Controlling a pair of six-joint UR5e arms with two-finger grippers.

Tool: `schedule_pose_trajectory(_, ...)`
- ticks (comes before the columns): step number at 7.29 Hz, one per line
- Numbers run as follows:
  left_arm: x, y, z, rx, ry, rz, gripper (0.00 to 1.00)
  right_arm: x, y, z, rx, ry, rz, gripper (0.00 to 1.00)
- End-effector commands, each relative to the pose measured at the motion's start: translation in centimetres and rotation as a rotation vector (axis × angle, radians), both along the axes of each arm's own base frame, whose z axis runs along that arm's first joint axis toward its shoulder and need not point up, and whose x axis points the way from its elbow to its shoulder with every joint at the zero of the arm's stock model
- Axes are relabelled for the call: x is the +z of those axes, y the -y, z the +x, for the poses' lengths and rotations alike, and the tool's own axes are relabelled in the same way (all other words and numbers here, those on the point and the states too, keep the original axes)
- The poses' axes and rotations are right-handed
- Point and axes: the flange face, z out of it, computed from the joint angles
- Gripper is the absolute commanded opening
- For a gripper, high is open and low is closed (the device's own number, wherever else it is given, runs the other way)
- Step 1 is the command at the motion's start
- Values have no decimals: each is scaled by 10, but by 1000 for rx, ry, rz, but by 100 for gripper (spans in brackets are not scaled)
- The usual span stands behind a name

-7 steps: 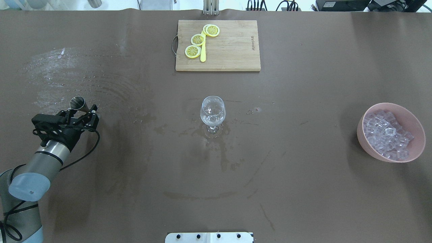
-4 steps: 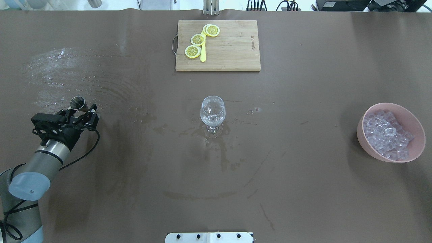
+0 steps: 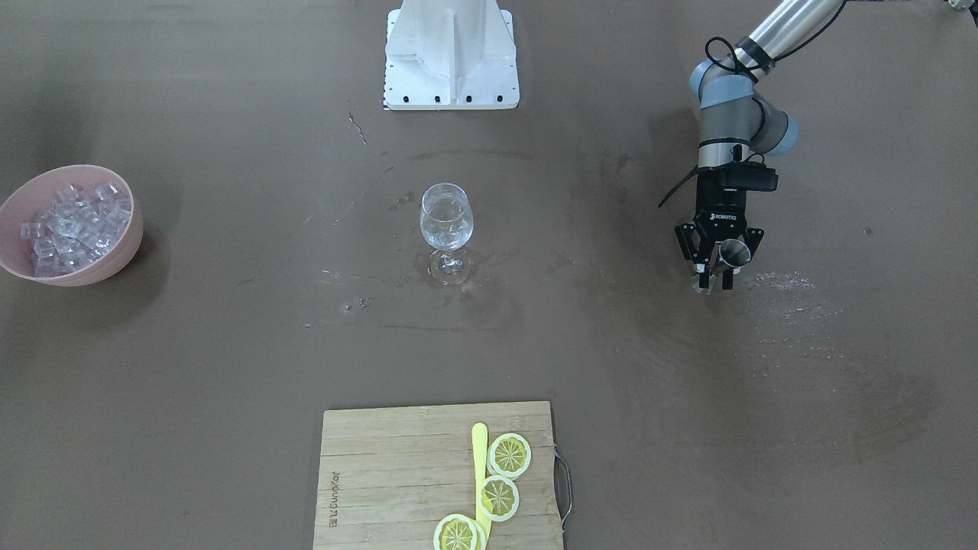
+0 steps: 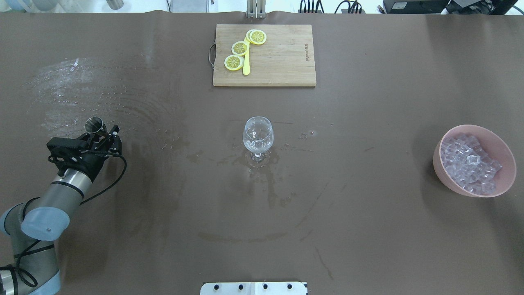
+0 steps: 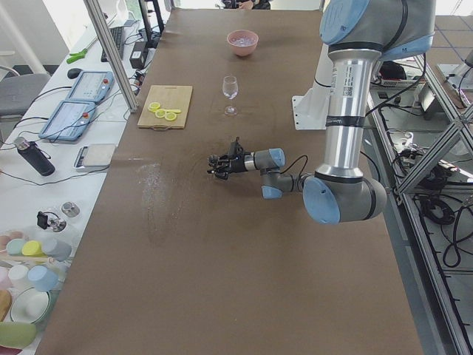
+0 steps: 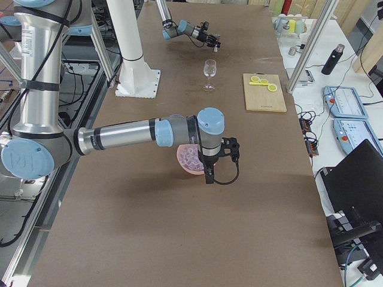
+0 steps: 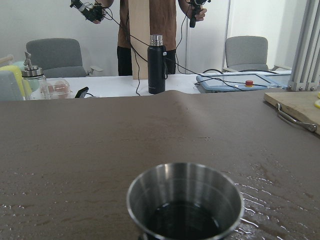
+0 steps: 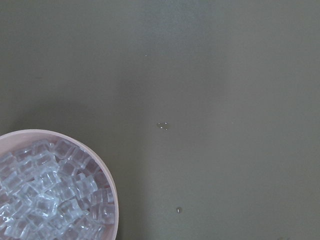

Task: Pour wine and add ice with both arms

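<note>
At the frame's right, the left gripper (image 3: 713, 269) is closing around a small metal cup (image 3: 730, 252). A wine glass (image 3: 446, 218) stands mid-frame; a pink bowl (image 3: 126, 248) of ice (image 3: 72, 225) sits at the left edge.

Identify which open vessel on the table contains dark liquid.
The small steel cup at the left gripper; the clear stemmed glass shows none, the pink bowl holds ice cubes.

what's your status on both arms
Left gripper around steel cup, grip unclear. Right gripper beside pink bowl of ice, state unclear. Nothing stands between cup and wine glass.
</note>
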Motion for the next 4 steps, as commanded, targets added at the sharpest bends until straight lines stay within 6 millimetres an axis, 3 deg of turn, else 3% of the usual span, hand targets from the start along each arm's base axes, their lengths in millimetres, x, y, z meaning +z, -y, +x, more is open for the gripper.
schedule_pose_trajectory(1,0,0,1,0,-3,0,41,0,0,0,0,0,1,100)
schedule_pose_trajectory(2,0,0,1,0,-5,1,37,0,0,0,0,0,1,100)
schedule_pose_trajectory(4,1,-2,-4,3,-31,10,10,-1,1,0,0,0,2,100)
